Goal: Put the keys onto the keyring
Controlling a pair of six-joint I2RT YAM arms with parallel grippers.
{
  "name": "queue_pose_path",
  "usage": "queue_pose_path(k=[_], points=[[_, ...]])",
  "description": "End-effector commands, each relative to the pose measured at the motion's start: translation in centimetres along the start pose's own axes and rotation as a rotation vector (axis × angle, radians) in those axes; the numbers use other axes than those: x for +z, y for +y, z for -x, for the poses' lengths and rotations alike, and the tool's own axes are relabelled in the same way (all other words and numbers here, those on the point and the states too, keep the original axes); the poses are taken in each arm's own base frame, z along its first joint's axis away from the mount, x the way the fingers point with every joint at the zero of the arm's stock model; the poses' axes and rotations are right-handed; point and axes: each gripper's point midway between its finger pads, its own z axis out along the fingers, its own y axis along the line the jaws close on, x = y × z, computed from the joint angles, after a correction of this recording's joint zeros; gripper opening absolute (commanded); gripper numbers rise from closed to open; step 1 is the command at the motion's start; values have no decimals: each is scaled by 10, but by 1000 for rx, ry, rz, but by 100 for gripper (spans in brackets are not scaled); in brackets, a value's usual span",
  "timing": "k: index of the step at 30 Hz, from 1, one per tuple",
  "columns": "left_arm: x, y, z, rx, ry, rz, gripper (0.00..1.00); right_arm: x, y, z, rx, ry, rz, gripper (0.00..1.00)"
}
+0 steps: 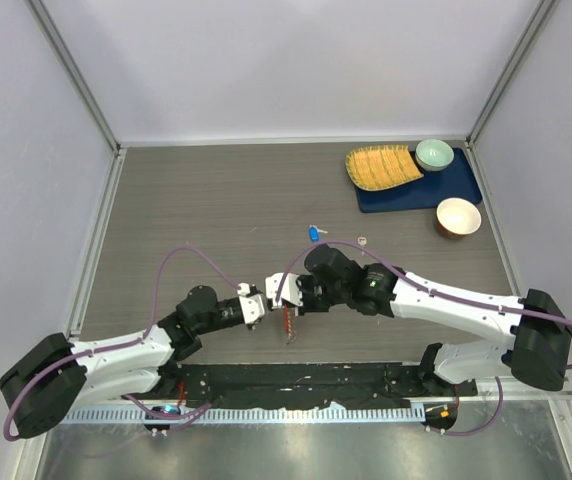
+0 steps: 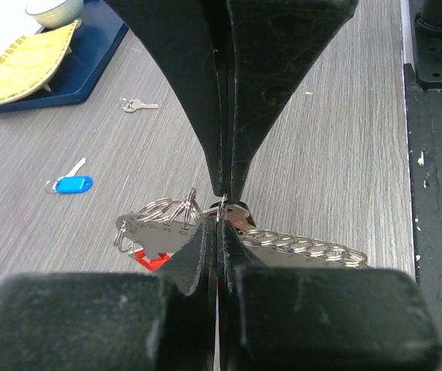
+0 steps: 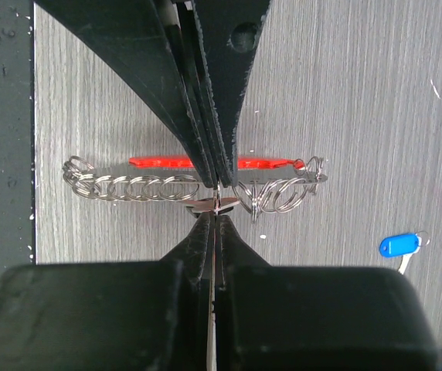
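Pressed tip to tip, left jaws and right jaws are being clamped on the keyring (image 2: 306, 249); its pinched loop is being mostly hidden.

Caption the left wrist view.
Tip to tip, left gripper and right gripper pinch the keyring; blue key and silver key lie beyond.

Bright, even light from above, with only soft shadows on the table (image 1: 216, 200). In wrist views, near black fingers (image 2: 74, 317) blurred and underexposed; wood grain beyond sharp.
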Motion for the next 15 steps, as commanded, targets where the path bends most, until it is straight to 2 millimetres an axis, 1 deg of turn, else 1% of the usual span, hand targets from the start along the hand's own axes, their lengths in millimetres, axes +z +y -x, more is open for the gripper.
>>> queue_pose_path(k=[1, 3, 8, 15], points=[[8, 7, 6, -2, 24, 9, 0, 1, -15, 35, -12, -83, -39, 1], [8, 9, 5, -6, 31, 17, 0, 2, -14, 31, -10, -63, -32, 1], [9, 8, 5, -18, 43, 10, 0, 3, -15, 28, -7, -51, -37, 1], [7, 7, 6, -13, 31, 10, 0, 10, -13, 31, 9, -72, -22, 1]])
